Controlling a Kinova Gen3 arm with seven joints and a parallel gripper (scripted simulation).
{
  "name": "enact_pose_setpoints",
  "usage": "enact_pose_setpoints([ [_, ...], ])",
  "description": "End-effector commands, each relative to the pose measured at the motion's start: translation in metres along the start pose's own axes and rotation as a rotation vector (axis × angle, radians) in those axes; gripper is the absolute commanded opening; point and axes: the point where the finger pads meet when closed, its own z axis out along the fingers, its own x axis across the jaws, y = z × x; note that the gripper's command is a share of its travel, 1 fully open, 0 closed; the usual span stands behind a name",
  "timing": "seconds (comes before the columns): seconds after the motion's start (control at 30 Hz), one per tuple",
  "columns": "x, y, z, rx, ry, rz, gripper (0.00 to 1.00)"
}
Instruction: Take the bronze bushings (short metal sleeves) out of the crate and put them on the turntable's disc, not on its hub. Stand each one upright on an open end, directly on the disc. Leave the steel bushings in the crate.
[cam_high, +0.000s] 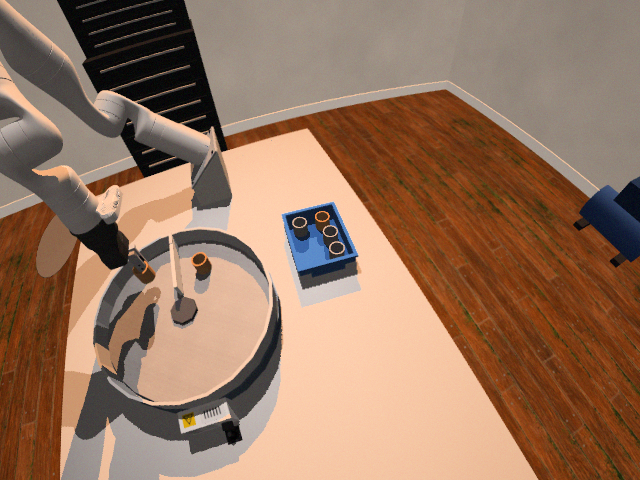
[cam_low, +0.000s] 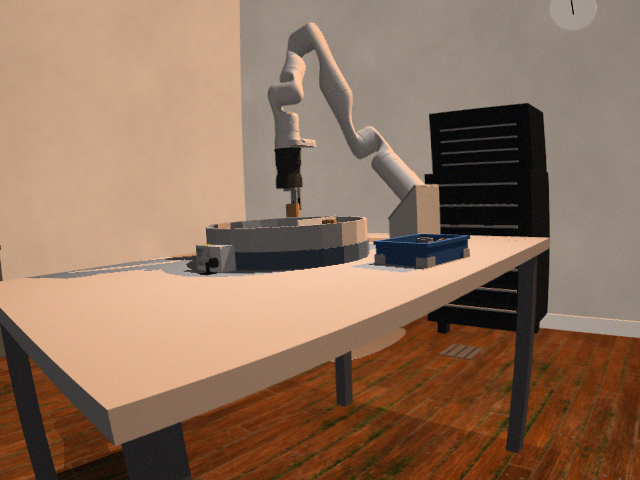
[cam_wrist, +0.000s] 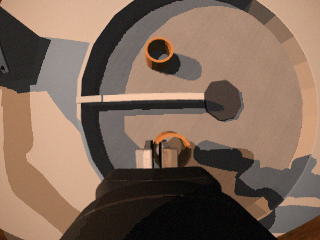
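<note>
Nearly closed, gripper (cam_high: 138, 262) (cam_low: 294, 201) (cam_wrist: 155, 149) gripping held bronze bushing (cam_high: 146, 275) (cam_low: 292, 210) (cam_wrist: 172, 135) above the disc (cam_high: 222, 330) (cam_wrist: 270, 60), near its edge. Placed upright: one bronze bushing (cam_high: 202, 268) (cam_low: 329, 221) (cam_wrist: 156, 66). Left to move: corner bronze bushing (cam_high: 323, 223) (cam_low: 442, 239) in crate (cam_high: 321, 265) (cam_low: 403, 252).

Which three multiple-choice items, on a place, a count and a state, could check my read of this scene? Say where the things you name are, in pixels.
1. Where is the standing bronze bushing (cam_high: 203, 265) (cam_wrist: 158, 58)?
A) on the hub
B) on the disc
C) on the tabletop

2. How many bushings are in the crate?
A) two
B) six
C) four

3. How is the gripper (cam_high: 138, 260) (cam_low: 295, 202) (cam_wrist: 155, 149)?
A) shut on a bronze bushing
B) wide open
C) shut on a steel bushing

Key:
1 B: it stands on the disc (cam_high: 222, 330) (cam_wrist: 270, 65), inside the rim.
2 C: four round mouths show in the blue crate (cam_high: 312, 268) (cam_low: 400, 252).
3 A: an orange-brown sleeve hangs at its fingers.
</note>
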Motion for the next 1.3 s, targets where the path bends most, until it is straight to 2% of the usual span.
enact_pose_setpoints([
  [0.0,0.0002,0.0000,0.0001,-0.001,0.000,0.000,0.00],
  [0.97,0.0002,0.0000,0.0002,-0.001,0.000,0.000,0.00],
  [1.27,0.0002,0.0000,0.0064,-0.001,0.000,0.000,0.00],
])
